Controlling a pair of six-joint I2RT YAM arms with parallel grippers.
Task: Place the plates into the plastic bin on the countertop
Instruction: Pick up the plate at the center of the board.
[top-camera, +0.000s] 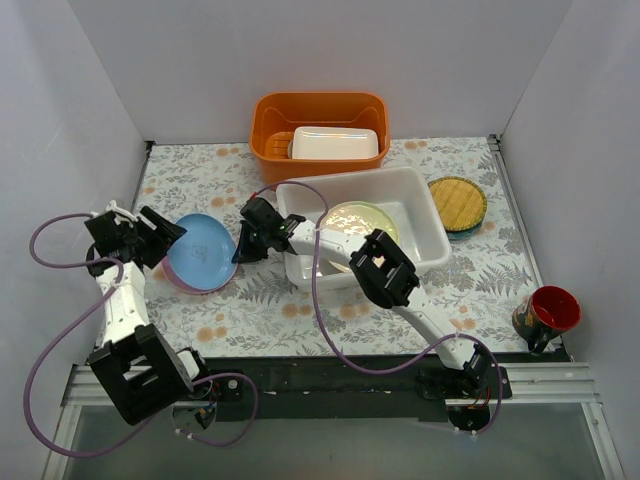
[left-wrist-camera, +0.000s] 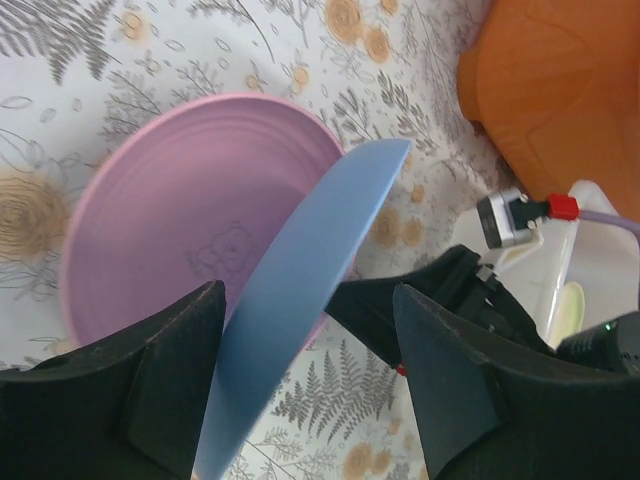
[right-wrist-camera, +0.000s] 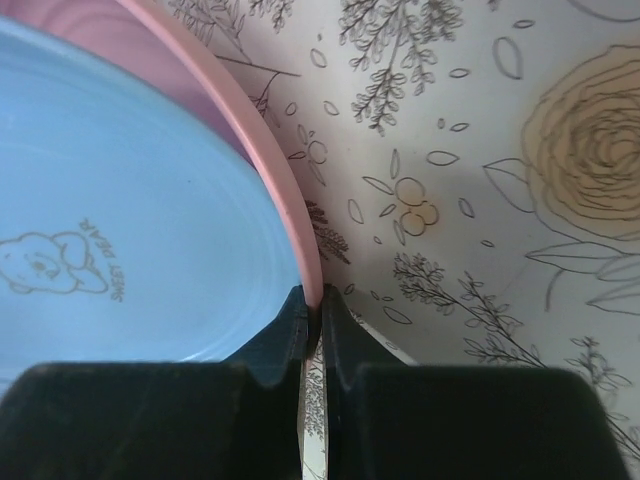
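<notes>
A light blue plate (top-camera: 200, 250) rests tilted over a pink plate (top-camera: 178, 282) on the countertop (top-camera: 270, 305), left of the plastic bin (top-camera: 425, 215). My left gripper (top-camera: 168, 240) stands open astride the blue plate's (left-wrist-camera: 310, 260) left rim, which lies against one finger with a gap to the other. The pink plate (left-wrist-camera: 180, 200) shows behind it. My right gripper (top-camera: 243, 245) is shut on the pink plate's rim (right-wrist-camera: 285, 190) at the stack's right side, with the blue plate (right-wrist-camera: 120, 200) just inside. A cream plate (top-camera: 358, 220) lies in the bin.
An orange tub (top-camera: 320, 115) holding a small white box (top-camera: 337, 143) stands behind the bin. A yellow woven plate (top-camera: 457, 200) on a teal one sits to the bin's right. A red mug (top-camera: 552, 308) is near the front right edge. White walls enclose the countertop.
</notes>
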